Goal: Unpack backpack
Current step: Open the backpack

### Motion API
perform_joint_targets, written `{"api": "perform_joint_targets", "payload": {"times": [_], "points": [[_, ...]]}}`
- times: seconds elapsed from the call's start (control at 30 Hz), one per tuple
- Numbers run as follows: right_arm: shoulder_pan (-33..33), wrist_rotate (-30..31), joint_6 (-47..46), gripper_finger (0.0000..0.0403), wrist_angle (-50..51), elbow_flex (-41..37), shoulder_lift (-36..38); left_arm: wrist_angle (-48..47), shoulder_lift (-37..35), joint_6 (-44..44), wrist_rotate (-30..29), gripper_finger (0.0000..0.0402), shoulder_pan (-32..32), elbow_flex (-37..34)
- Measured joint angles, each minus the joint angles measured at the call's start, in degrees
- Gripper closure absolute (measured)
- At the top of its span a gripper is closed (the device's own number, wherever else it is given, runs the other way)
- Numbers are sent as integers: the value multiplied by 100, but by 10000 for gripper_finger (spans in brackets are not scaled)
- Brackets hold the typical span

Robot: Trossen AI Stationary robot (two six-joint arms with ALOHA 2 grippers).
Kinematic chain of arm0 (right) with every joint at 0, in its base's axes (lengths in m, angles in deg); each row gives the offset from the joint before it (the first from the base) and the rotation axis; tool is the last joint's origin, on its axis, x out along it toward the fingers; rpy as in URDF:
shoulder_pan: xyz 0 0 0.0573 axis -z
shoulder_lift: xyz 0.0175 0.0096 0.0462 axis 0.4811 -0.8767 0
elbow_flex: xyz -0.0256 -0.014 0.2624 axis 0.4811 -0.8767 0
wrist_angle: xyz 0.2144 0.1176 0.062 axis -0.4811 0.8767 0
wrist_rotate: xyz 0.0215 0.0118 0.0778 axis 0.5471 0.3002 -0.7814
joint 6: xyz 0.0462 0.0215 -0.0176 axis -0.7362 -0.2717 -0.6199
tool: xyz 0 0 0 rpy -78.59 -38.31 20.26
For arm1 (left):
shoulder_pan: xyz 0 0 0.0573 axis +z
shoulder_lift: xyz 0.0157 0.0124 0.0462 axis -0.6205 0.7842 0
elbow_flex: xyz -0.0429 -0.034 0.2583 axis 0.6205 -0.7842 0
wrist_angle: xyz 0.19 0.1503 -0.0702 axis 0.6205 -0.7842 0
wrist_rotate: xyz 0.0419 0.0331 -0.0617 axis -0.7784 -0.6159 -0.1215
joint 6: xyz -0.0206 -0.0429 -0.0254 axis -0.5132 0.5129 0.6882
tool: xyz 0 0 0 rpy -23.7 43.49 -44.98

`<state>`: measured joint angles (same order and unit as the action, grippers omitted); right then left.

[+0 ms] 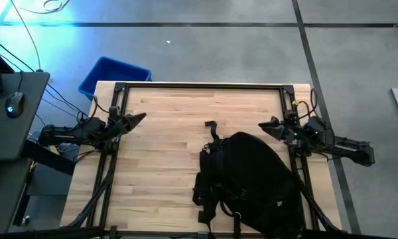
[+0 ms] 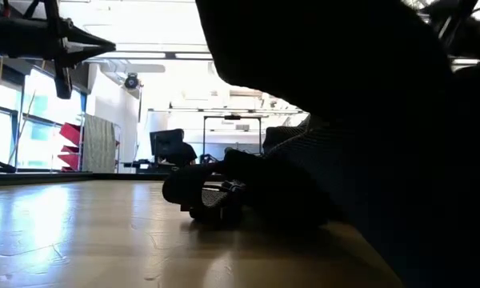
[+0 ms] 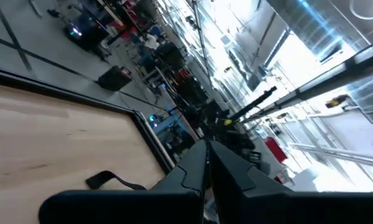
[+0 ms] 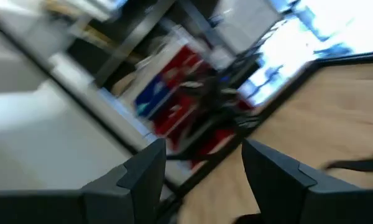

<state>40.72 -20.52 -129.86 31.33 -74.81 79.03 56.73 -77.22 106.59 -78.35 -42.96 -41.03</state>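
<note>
From above I see the black backpack (image 1: 252, 176) lying on the right half of my wooden table (image 1: 166, 133), near the front edge, straps trailing left. My left gripper (image 1: 136, 119) hovers at the table's left side, fingers pressed together, holding nothing. My right gripper (image 1: 265, 125) hovers just behind the backpack, fingers spread apart. A blue bin (image 1: 113, 76) sits beyond the table's far left corner.

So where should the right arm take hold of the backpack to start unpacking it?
Probably the strap loop trailing from the backpack toward the table's middle. It is thin, lies clear of the bulky body, and suits narrow jaws. The right gripper, open and beside the pack's top, could come down onto it from above. The left gripper waits shut, far off.
</note>
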Motion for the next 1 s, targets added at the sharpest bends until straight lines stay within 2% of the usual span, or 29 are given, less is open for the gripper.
{"api": "perform_joint_targets", "payload": {"times": [0.1,0.2,0.33,0.57,0.77,1.0], "points": [[0,-856,561,206,21,478,-452,6,54,1,26,402,1,0],[-44,-1307,886,206,93,1123,-1123,-6,86,-7,177,402,0,0],[-354,-1334,1541,206,965,2292,-2234,-152,119,125,174,402,0,0],[-1569,-1360,2913,206,3706,4630,-4318,-255,119,233,561,402,0,0],[-2967,-1315,2396,205,5187,5994,-5771,-343,119,48,574,402,0,0],[-4618,-1314,1160,191,5549,6502,-6785,-382,119,-174,846,402,0,0]]}}
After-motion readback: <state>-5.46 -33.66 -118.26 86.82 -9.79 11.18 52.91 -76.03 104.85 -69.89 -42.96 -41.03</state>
